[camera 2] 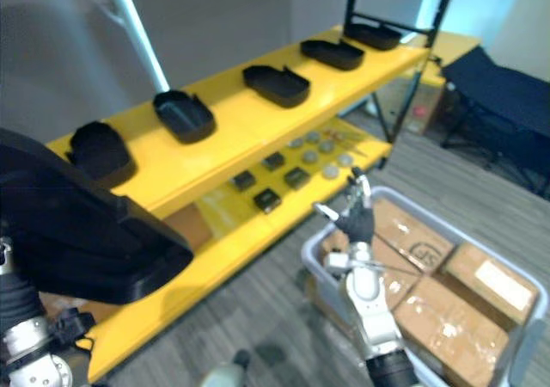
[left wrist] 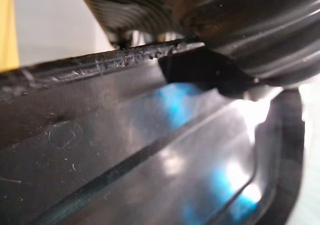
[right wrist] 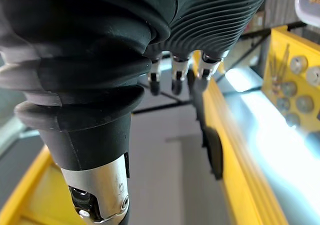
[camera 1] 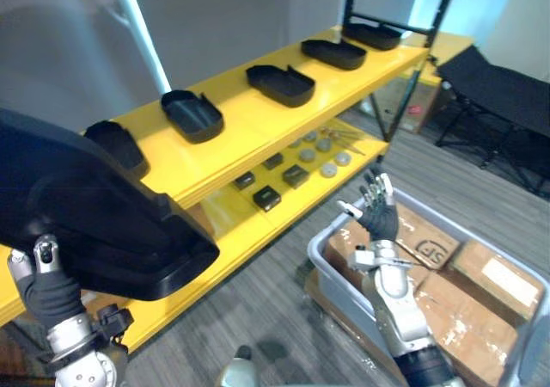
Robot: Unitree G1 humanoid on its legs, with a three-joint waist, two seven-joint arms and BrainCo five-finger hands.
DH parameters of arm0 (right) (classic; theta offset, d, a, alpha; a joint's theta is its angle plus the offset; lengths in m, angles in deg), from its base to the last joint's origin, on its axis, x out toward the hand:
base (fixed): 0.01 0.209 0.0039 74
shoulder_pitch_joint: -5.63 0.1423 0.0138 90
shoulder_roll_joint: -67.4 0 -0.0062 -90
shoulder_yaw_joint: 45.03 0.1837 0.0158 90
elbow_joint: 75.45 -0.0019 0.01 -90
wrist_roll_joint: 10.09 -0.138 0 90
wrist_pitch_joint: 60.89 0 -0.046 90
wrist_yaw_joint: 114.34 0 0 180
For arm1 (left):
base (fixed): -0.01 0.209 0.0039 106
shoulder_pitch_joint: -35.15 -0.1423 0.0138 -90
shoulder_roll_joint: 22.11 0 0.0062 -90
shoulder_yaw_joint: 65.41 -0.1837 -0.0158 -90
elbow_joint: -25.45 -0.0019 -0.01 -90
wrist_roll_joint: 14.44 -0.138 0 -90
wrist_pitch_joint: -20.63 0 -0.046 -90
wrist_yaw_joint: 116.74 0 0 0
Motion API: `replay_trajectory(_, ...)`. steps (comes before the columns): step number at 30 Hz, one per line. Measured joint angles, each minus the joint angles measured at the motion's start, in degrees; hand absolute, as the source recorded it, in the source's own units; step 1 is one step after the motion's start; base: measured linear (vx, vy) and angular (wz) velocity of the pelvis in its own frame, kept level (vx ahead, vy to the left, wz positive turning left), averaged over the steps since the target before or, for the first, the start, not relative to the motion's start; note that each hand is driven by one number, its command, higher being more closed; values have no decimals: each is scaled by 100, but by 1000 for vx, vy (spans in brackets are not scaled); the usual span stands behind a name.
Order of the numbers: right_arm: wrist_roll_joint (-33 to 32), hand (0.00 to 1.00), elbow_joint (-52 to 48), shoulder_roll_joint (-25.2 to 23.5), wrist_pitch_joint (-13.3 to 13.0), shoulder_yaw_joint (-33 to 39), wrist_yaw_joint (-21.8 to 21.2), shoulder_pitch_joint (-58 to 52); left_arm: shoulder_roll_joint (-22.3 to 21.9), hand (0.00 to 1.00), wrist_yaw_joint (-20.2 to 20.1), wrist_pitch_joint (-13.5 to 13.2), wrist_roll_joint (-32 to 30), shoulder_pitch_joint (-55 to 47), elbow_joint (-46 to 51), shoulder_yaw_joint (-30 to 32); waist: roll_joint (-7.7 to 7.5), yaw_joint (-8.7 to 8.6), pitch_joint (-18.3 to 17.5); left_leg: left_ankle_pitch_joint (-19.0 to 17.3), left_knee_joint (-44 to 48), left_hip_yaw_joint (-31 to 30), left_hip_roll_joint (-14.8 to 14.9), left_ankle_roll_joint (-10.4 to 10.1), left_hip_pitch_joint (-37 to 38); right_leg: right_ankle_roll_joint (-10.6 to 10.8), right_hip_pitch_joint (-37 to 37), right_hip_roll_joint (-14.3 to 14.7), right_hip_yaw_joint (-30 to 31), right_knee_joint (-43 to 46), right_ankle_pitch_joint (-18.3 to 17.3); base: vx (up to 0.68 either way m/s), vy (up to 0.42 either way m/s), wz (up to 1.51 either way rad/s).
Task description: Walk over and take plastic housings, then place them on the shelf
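The left arm (camera 1: 73,344) enters at the near left, forearm upright, wrist under its dark ribbed cover. The left hand (camera 1: 42,258) is raised against the near edge of the plastic housing (camera 1: 94,215). Its thumb appears to press on that edge, with the fingers hidden behind. The right arm (camera 1: 404,318) rises from the near right, tilted left. The right hand (camera 1: 378,217) stands upright and empty, fingers straight and spread, thumb out to the left.
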Motion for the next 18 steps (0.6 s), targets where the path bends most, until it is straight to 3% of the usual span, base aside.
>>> replay_trajectory(3,-115,0,-17,-95,-169,59,-302,-110,361,100,-21,2,6,65,18,-36,-107,-8,87,139,-125,-50,-22,-31,-18,-168,-193,-120,176,534,-395,7,12,28)
replay_trajectory(5,-109,0,-91,-95,-295,132,-422,-140,719,100,-62,27,3,359,10,-171,-240,-166,210,240,-170,-372,-96,-13,-80,-201,-314,-21,699,941,-952,-49,-82,77)
replay_trajectory(7,-127,0,-213,-89,-425,249,-568,-239,833,100,-63,68,0,581,-27,-321,-314,-163,231,322,-237,-546,-133,-37,-128,-216,-412,-29,802,1215,-1156,-29,-91,58)
replay_trajectory(9,-124,0,-249,-58,-569,344,-797,-184,829,100,-13,147,4,616,-63,-363,-264,-131,324,424,-196,-541,-127,-17,-223,-167,-425,-5,729,1271,-1164,4,-44,24)
replay_trajectory(14,-200,0,-253,170,-589,459,-839,261,774,100,159,145,-37,570,-264,-425,5,-120,643,408,70,-457,-64,6,-221,-102,-319,70,717,1424,-1321,-86,-29,12)
replay_trajectory(18,-234,0,-273,95,-616,459,-855,106,773,100,123,70,-46,524,-306,-363,-102,-123,833,153,488,-448,-116,177,-268,-3,-103,11,602,1618,-1541,-82,-11,20)
